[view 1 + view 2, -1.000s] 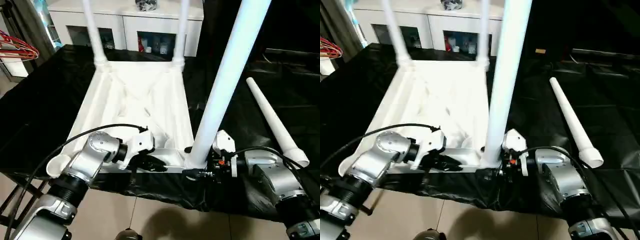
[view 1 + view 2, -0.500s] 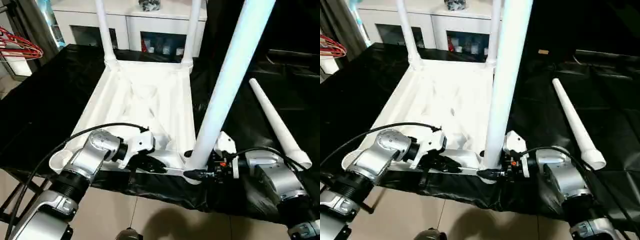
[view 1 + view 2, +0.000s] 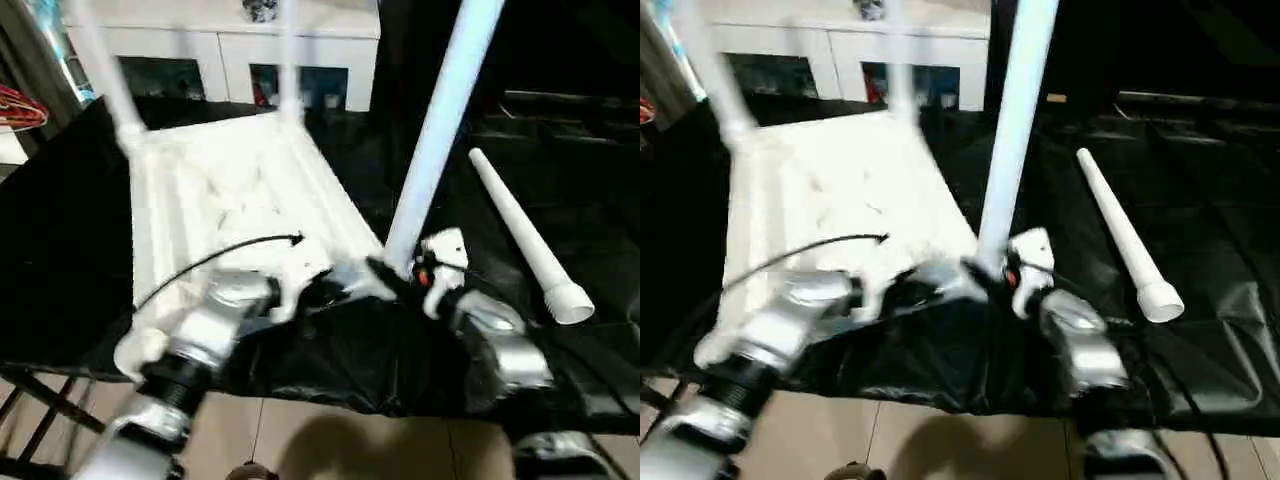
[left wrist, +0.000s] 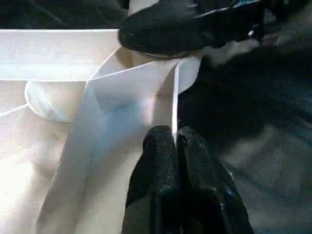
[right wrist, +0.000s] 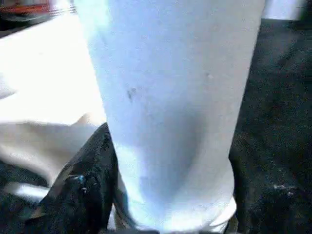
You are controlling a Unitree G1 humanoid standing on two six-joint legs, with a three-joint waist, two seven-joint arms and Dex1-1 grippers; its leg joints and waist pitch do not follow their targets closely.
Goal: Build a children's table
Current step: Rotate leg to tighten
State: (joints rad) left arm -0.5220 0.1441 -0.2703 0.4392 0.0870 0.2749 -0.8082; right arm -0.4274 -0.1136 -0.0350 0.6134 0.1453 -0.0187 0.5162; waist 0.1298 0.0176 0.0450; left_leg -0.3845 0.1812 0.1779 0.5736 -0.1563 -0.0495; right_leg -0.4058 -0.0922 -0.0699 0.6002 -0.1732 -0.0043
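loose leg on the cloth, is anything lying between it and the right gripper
Nothing visible does. The loose leg lies alone on the black cloth, with bare cloth between it and the right gripper. That gripper, though, is closed around the base of the upright leg at the tabletop corner.

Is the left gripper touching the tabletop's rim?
Touching. In the left wrist view the left gripper has its two black fingers closed on the thin white rim of the tabletop, with no gap.
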